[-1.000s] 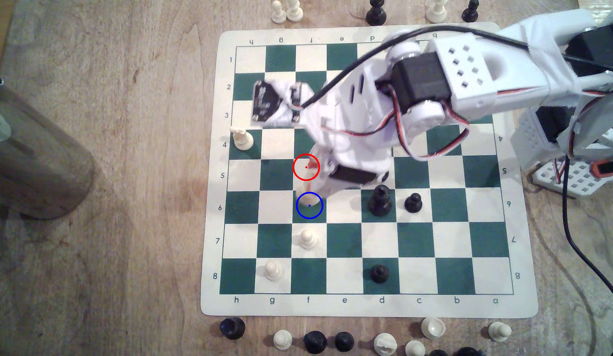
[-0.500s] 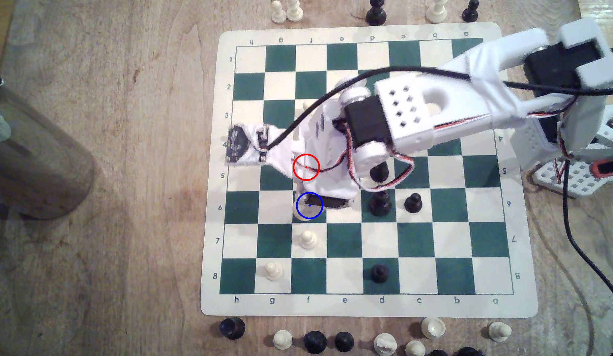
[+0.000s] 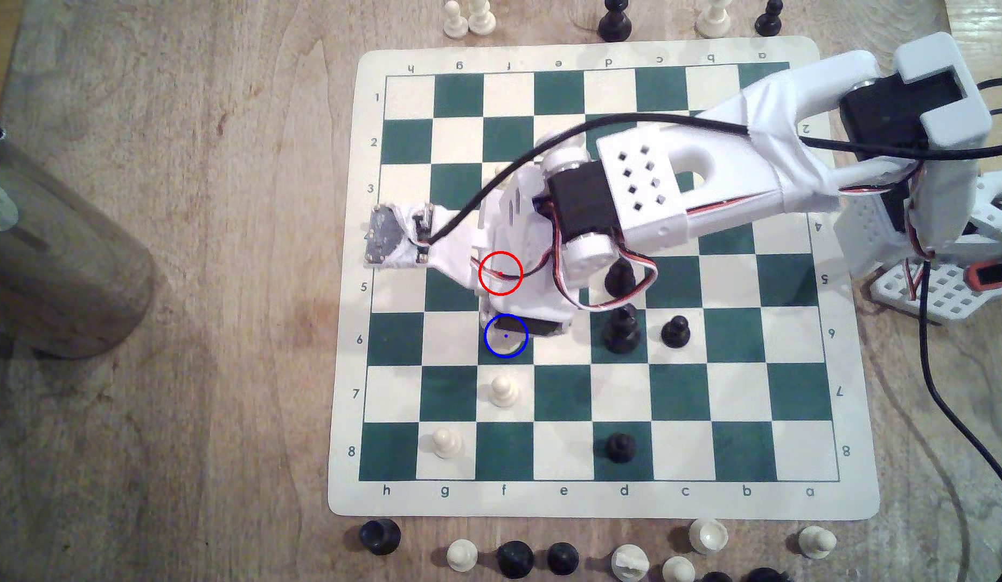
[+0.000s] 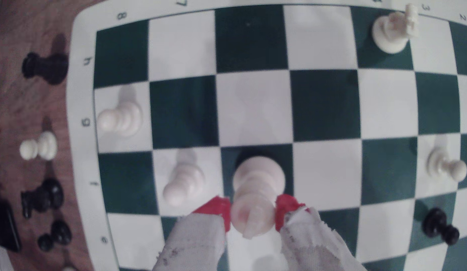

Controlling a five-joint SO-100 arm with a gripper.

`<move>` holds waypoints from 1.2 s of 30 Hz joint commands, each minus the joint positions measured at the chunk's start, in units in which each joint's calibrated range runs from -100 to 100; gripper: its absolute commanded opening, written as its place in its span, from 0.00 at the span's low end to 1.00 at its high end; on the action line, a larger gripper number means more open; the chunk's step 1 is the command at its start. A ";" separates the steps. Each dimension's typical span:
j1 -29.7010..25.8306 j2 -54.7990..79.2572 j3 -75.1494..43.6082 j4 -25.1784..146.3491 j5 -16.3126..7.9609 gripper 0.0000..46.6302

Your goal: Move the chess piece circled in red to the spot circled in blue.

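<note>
Though hidden outside, wrist view shows gripper point(image 4: 253, 212) pinching the chess piece point(image 4: 256, 192).

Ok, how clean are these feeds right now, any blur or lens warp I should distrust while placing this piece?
Wrist view: strong fisheye, the green-and-white chessboard's lines bow outward; the tall cream-white plastic chess piece between the red-tipped gripper is soft, its top blurred. Exterior view: straight lines and even warm light, but the arm covers most of the blue-ringed dark green square.
</note>
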 commanded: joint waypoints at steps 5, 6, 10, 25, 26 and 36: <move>0.10 -0.74 -3.32 -0.88 0.20 0.00; 0.10 -0.57 -3.32 -0.88 0.24 0.00; 0.18 0.36 -3.59 -0.80 0.29 0.02; 0.49 -2.44 -2.96 3.21 1.07 0.44; 0.49 -3.12 -2.69 3.54 1.12 0.44; 2.37 -24.77 16.63 7.55 1.86 0.44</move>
